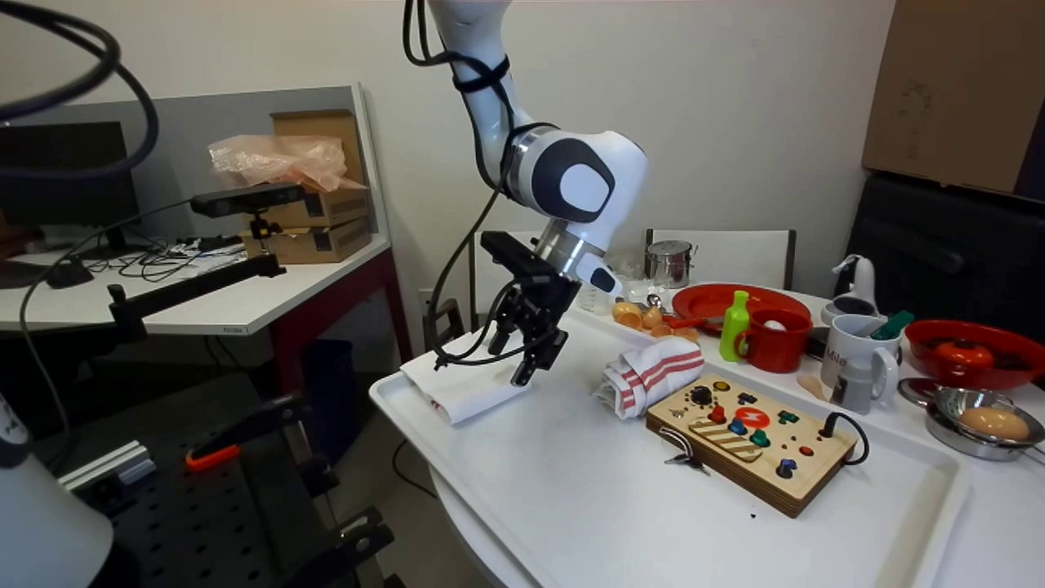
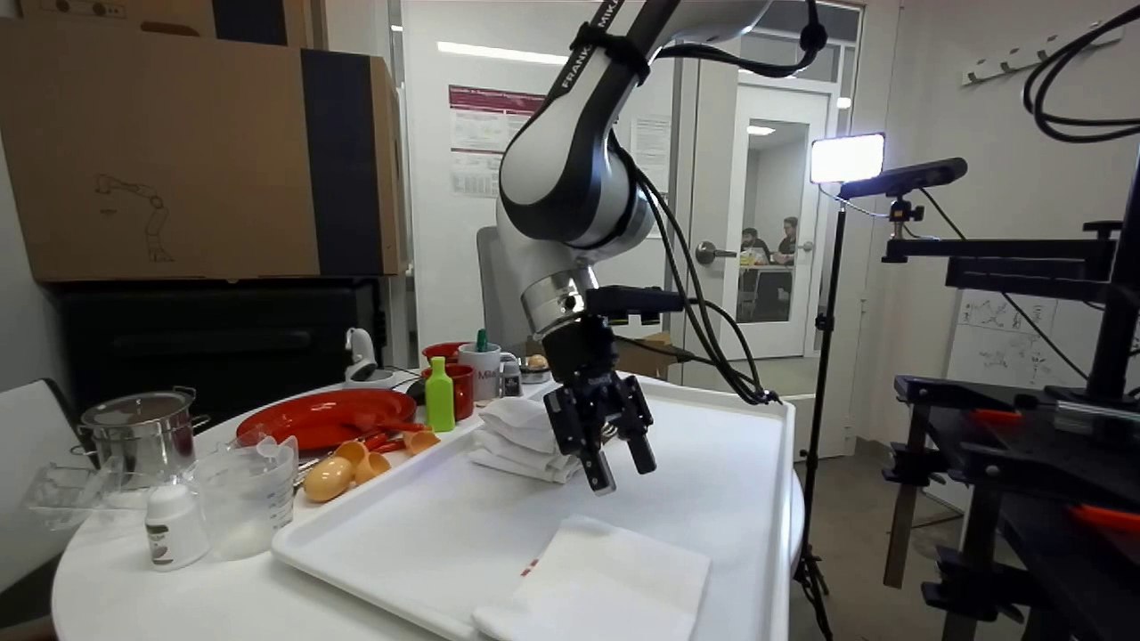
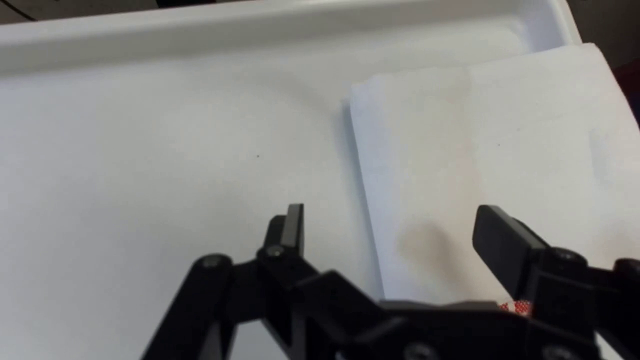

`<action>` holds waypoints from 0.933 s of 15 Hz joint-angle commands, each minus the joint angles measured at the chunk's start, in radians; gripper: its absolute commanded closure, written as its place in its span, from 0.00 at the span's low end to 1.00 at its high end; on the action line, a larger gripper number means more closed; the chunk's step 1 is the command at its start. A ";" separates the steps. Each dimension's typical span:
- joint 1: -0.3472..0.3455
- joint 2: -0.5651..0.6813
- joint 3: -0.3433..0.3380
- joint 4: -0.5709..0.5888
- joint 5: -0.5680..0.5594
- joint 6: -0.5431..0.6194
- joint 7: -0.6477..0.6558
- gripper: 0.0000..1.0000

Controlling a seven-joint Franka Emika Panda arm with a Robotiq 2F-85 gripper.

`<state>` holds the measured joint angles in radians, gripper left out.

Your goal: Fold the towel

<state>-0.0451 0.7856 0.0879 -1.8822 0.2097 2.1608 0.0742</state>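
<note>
Big white rectangular tray over there, plenty of room.
A flat-folded white cloth towel laps over its rim at one end; open tray lies between it and a bundled red-striped cloth towel. The black metal claw hangs nearby, fingers spread, the flat one's edge showing between them in the wrist view.

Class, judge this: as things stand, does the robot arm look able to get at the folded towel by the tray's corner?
Probably yes: the gripper is open near the edge of the folded towel, and no view shows anything blocking the way.
</note>
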 commanded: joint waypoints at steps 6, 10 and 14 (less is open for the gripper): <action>-0.052 0.041 0.035 0.020 0.104 -0.053 -0.152 0.08; -0.051 0.069 0.029 0.025 0.097 -0.052 -0.180 0.10; -0.050 0.090 0.031 0.027 0.094 -0.054 -0.191 0.22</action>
<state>-0.0877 0.8508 0.1106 -1.8786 0.2894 2.1212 -0.0903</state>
